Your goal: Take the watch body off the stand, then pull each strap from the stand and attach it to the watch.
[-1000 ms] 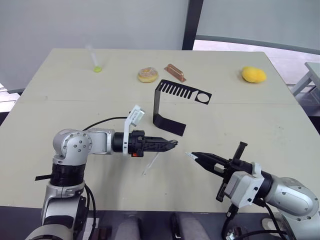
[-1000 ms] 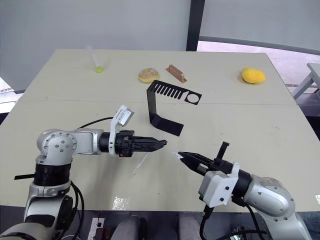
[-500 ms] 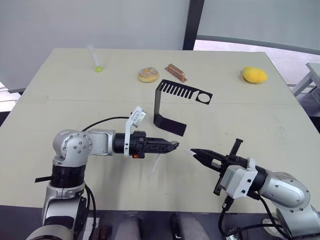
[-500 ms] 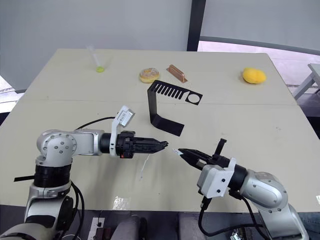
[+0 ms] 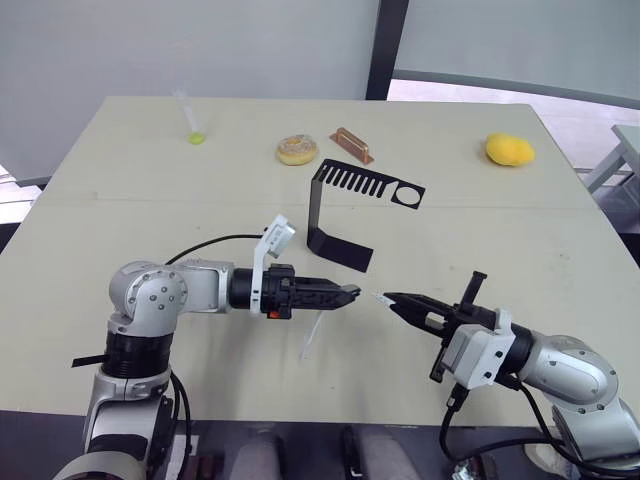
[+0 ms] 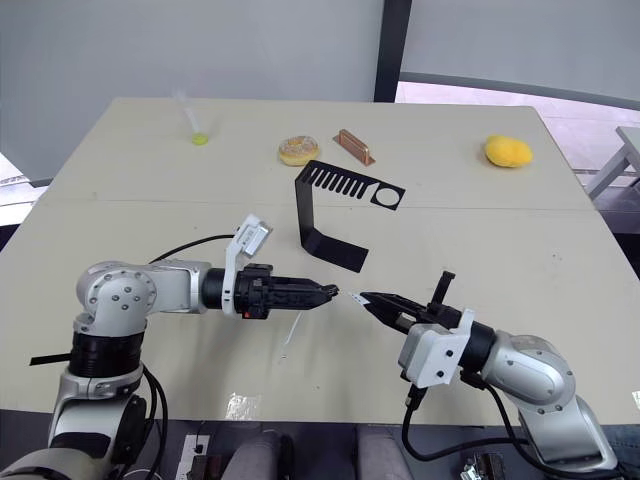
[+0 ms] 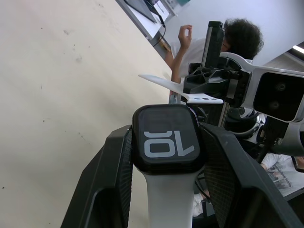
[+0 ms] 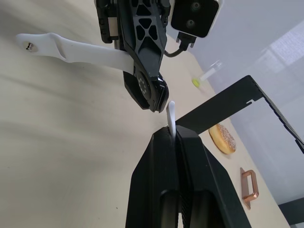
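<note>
Left wrist view gives me the clearest read: my left gripper (image 7: 166, 142) has its two fingers closed on the sides of the watch body (image 7: 166, 137), screen showing white digits, with one white strap (image 7: 168, 199) already joined to the case and running back between the fingers. From the head camera that strap (image 5: 311, 334) hangs from the gripper toward the desk (image 5: 120, 200), near its front edge. My right gripper (image 5: 385, 297) is pinched shut on the second strap (image 8: 171, 114), whose white tip pokes out beyond the fingertips, just beside the watch body; whether they touch I cannot tell. Behind both grippers, near the middle of the desk, the stand (image 5: 340, 205) sits upright with its slotted top plate bare.
</note>
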Available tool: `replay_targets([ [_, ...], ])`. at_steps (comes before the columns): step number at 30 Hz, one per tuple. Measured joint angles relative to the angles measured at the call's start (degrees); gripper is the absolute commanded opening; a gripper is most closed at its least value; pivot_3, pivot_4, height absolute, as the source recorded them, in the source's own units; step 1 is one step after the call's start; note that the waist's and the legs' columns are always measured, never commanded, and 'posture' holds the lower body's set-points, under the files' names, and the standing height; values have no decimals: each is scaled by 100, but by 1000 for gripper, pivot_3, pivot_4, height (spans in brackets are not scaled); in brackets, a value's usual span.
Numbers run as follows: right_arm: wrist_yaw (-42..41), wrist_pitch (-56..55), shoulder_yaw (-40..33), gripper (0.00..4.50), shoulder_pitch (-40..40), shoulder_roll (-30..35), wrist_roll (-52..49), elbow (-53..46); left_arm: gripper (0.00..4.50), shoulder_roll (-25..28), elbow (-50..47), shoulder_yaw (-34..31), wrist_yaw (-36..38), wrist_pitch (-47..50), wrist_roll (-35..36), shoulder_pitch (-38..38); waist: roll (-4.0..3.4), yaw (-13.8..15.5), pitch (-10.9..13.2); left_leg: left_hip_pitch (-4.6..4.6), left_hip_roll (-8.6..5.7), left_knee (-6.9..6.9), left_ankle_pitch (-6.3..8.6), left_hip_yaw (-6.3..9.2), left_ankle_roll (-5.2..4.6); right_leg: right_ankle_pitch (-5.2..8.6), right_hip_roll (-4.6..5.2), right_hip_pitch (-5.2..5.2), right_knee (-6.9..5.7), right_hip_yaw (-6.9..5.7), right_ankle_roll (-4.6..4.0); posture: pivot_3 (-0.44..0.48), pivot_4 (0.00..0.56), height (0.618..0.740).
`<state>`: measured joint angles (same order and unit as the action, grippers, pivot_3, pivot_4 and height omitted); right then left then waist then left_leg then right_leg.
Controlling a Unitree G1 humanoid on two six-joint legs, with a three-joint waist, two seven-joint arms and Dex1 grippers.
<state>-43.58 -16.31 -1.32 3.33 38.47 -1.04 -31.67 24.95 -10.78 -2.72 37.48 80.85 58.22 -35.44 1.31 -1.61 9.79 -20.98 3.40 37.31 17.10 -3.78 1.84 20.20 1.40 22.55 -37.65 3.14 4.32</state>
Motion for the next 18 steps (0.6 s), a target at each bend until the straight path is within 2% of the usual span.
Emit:
replay_targets([
  [18, 0, -109, 105, 0, -97, 34, -45, 142, 1583, -6, -3, 155, -68, -161, -10, 12, 0, 1, 0, 0, 0, 0, 0, 0, 0, 0, 0, 0, 0, 0, 0, 0, 150, 740],
])
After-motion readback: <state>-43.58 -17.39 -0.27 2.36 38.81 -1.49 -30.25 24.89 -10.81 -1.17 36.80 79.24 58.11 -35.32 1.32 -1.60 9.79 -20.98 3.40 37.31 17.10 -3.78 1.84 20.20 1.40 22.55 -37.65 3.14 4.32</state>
